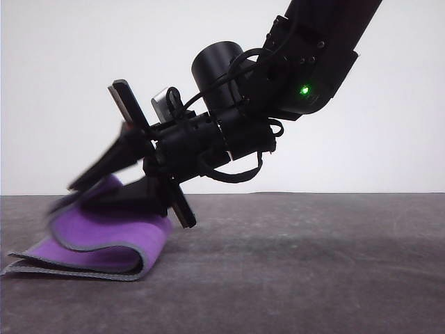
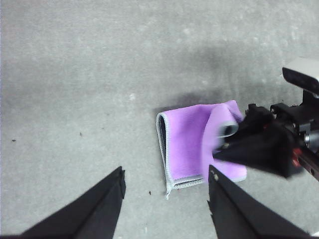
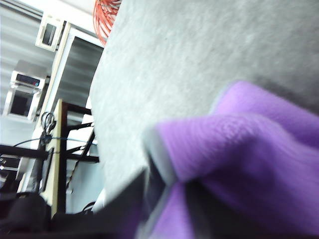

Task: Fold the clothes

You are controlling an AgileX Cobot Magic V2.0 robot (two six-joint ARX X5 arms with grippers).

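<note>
My right fingers [image 1: 104,174] pinch the purple cloth [image 1: 104,236] by its lifted edge above the counter [image 1: 313,264]. My left fingers [image 2: 167,209] hang spread wide, holding nothing.

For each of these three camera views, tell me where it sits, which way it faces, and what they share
Front view: level with the table, facing forward; right arm's gripper pinches the purple cloth.
Left wrist view: above, looking down; open left gripper over the cloth.
Right wrist view: on the right arm, close against the cloth, table beyond.
All three share the cloth.
</note>
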